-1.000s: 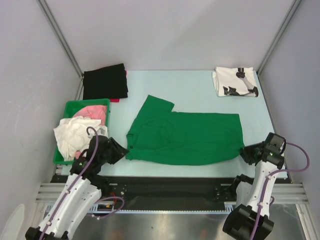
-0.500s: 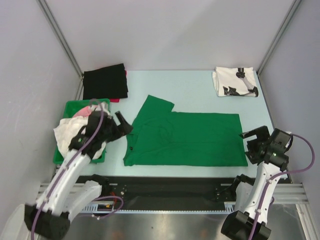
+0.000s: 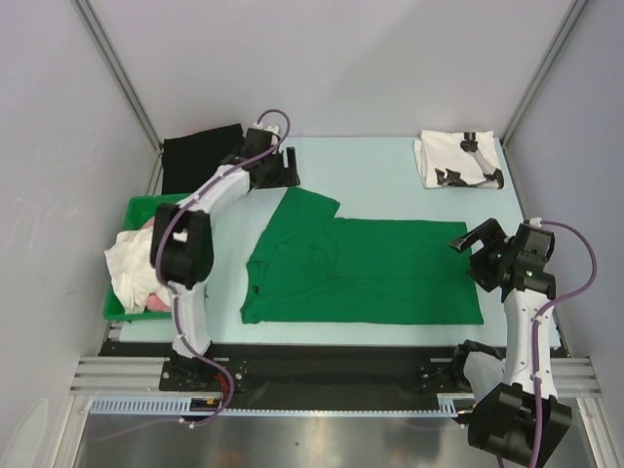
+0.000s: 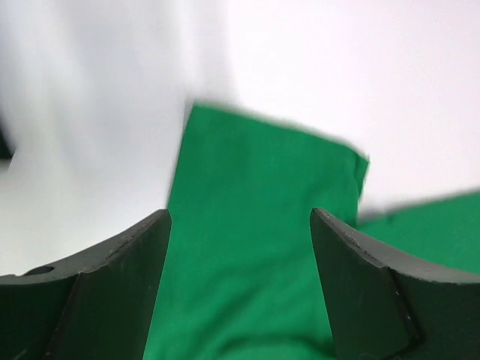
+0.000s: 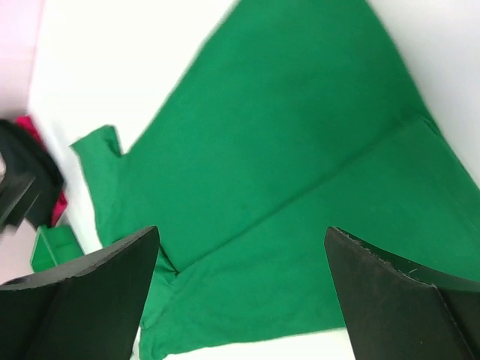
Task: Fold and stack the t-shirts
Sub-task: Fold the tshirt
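Observation:
The plain green t-shirt (image 3: 366,268) lies spread flat across the middle of the table, one sleeve (image 3: 308,206) pointing to the far left. My left gripper (image 3: 285,172) hangs open above the table just beyond that sleeve. In the left wrist view the green sleeve (image 4: 262,217) shows between the spread fingers of the left gripper (image 4: 240,251), and nothing is held. My right gripper (image 3: 468,237) hovers open over the shirt's right edge; its wrist view shows the green shirt (image 5: 292,142) below the right gripper (image 5: 240,259). A folded white printed t-shirt (image 3: 458,159) lies at the far right corner.
A folded black cloth (image 3: 203,158) lies at the far left, with a strip of red showing under it. A green bin (image 3: 200,203) at the left holds white and pink clothes (image 3: 136,263). Grey walls close in the table on both sides and behind.
Both grippers opened and let go of the green shirt's near corners. The left arm swung far back to the sleeve; the right rose and moved back a little. The shirt's near edge now lies flat.

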Controlling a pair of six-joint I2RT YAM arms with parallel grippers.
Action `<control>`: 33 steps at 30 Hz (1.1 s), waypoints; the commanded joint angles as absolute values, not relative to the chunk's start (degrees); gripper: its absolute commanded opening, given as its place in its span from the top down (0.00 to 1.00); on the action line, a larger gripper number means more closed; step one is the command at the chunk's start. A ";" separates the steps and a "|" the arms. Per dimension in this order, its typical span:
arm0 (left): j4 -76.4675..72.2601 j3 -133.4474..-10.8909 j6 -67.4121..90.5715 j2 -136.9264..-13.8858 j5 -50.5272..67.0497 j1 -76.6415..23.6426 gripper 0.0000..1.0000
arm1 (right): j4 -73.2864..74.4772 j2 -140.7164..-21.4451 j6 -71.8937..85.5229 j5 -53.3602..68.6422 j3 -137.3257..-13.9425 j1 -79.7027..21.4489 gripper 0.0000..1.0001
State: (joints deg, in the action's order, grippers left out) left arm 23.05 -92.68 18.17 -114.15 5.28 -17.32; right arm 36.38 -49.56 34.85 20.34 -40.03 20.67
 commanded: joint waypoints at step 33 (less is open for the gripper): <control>28.56 -112.42 13.44 -131.58 10.11 -15.82 1.00 | 29.18 -50.00 29.62 24.61 -43.59 17.75 0.00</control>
State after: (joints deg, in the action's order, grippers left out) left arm 26.70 -113.65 14.02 -137.91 11.33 -15.53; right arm 28.91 -49.17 30.94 24.32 -40.95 17.85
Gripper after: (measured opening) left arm 0.009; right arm 0.994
